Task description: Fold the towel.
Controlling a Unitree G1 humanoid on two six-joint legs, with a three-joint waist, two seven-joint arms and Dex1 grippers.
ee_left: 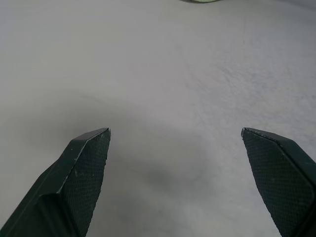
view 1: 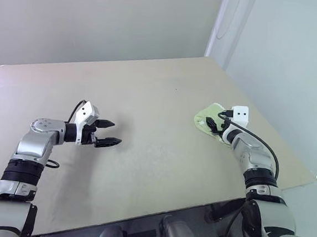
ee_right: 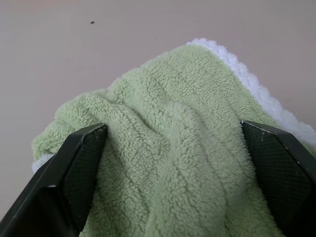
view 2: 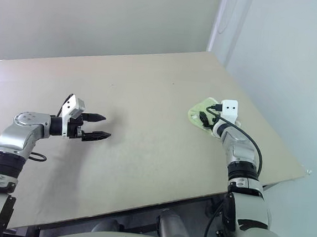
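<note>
Both sets of jaws stand spread wide, neither closed on anything. Nearest, the left gripper [view 1: 108, 133] hangs just above the bare tan table [view 1: 159, 168] on the robot's left, its forearm bent inward at the elbow so the two black fingers [ee_left: 86, 165] point toward the table's middle and slightly downward, with nothing but tabletop between them. Farther out on the robot's right, the right arm reaches forward nearly straight, wrist tipped a little down, and the right gripper [ee_right: 173, 148] sits low over the towel [ee_right: 173, 108]. Its fingers [ee_right: 79, 163] straddle the crumpled light-green cloth, a raised fold of terry lying between them and brushing the inner pads, yet the fingers are not pinched together. White edging shows along the towel's far border. The towel lies bunched in a small heap near the table's right edge, well apart from the left gripper.
</note>
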